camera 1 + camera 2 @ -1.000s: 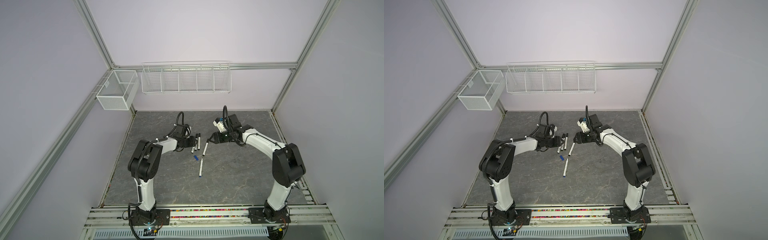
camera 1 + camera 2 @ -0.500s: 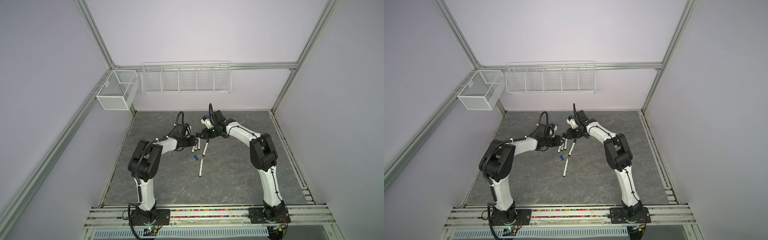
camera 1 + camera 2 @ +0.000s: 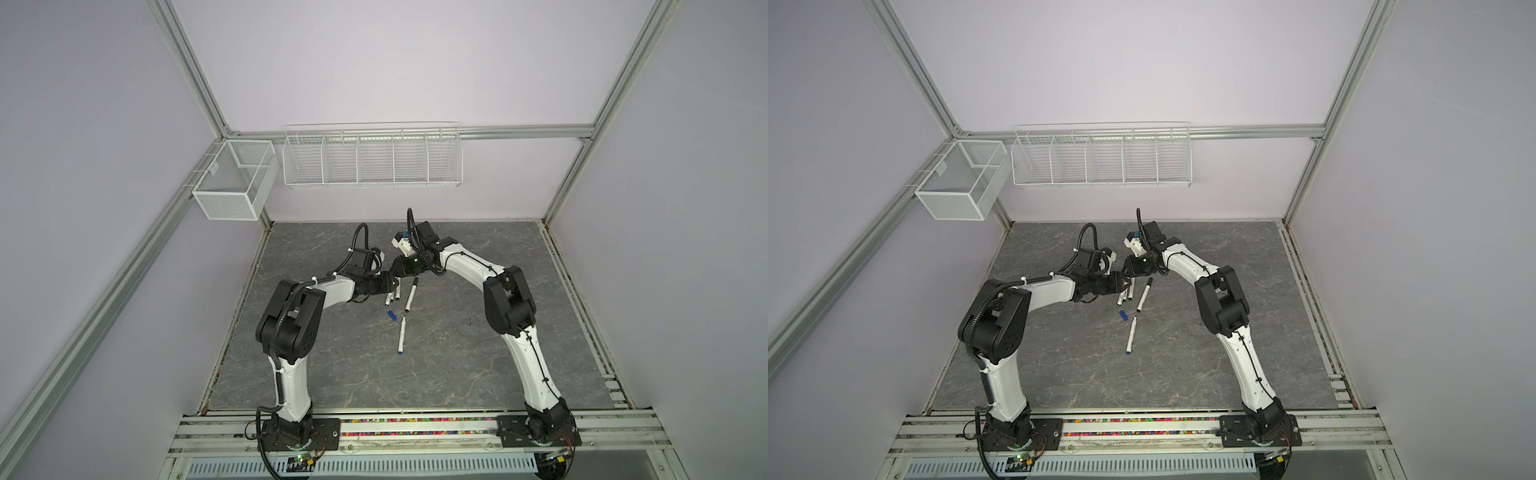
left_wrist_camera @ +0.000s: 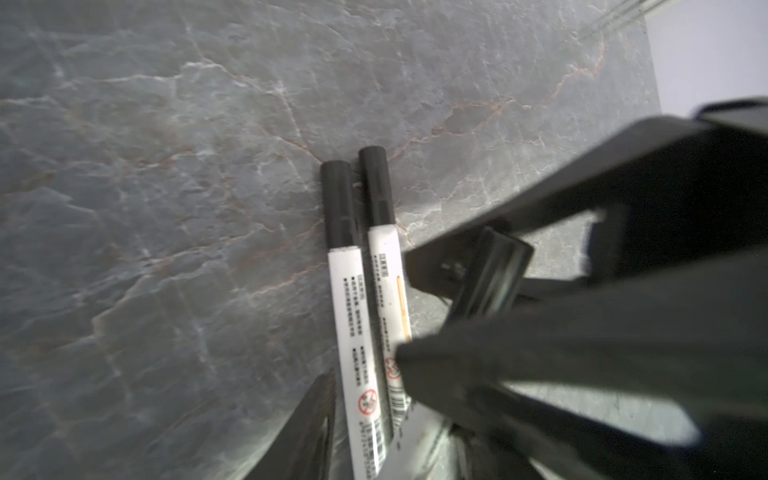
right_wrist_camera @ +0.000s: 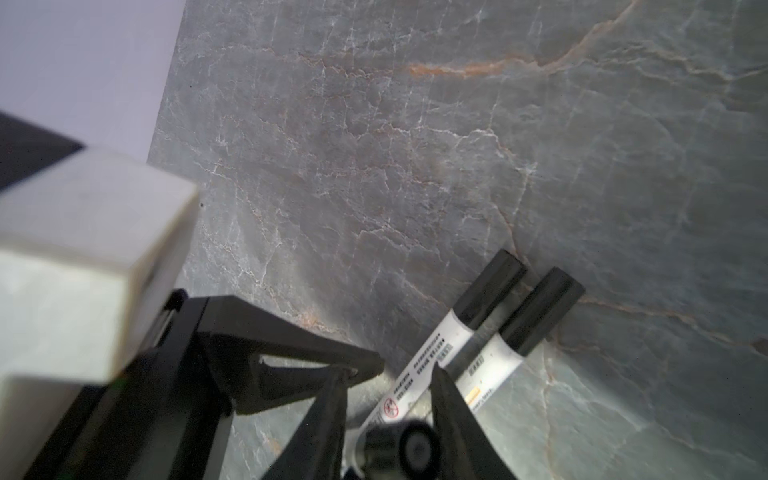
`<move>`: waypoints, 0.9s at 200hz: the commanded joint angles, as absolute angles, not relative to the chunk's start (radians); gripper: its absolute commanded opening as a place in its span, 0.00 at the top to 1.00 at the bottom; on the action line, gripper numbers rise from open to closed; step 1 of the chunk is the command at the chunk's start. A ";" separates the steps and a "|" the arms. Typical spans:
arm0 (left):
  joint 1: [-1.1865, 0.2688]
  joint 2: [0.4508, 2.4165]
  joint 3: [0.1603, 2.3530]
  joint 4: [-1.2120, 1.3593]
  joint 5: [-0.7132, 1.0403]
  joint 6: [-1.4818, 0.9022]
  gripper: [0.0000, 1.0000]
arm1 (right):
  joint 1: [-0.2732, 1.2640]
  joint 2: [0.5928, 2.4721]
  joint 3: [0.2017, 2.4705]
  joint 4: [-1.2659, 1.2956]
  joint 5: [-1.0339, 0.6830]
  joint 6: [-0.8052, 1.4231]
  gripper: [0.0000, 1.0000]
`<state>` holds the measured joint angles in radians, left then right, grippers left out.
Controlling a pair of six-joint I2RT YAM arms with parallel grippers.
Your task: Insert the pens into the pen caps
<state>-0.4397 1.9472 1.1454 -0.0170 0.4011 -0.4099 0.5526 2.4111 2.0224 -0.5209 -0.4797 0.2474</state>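
My left gripper (image 4: 399, 440) is shut on a white pen (image 4: 419, 449) that shows only as a blur close to the lens. My right gripper (image 5: 390, 374) meets it tip to tip and is closed on a black pen cap (image 5: 399, 451) at that pen's end. How far the cap (image 4: 490, 270) sits on the pen is hidden. Two capped pens (image 4: 349, 316) (image 4: 386, 282) lie side by side on the table under both grippers. In both top views a black-ended pen (image 3: 411, 296), a blue-tipped pen (image 3: 401, 336) and a loose blue cap (image 3: 391, 315) lie just in front.
A white wire rack (image 3: 372, 158) hangs on the back wall and a mesh box (image 3: 232, 183) on the left rail. The grey stone table (image 3: 457, 353) ends at aluminium rails in front. The left arm's white camera block (image 5: 83, 249) is close to my right gripper.
My right arm has swung left from right of centre to meet the left gripper, and its jaws have narrowed onto the cap. The left arm and the pens on the table have stayed put.
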 commanded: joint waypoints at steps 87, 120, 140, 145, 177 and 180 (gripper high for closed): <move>-0.442 1.896 1.100 0.078 0.481 -0.398 0.52 | 0.555 2.495 2.130 -0.543 -0.485 0.264 0.68; -0.441 1.875 1.071 0.112 0.508 -0.397 0.52 | 0.553 2.520 2.176 -0.564 -0.482 0.257 0.69; -0.440 1.863 1.063 0.124 0.504 -0.403 0.52 | 0.552 2.522 2.176 -0.567 -0.476 0.258 0.71; -0.440 1.863 1.064 0.123 0.502 -0.402 0.52 | 0.551 2.522 2.175 -0.567 -0.476 0.258 0.71; -0.433 1.860 1.065 0.131 0.507 -0.409 0.52 | 0.542 2.505 2.168 -0.573 -0.457 0.248 0.70; -0.431 1.859 1.063 0.133 0.506 -0.411 0.52 | 0.541 2.503 2.166 -0.573 -0.457 0.247 0.70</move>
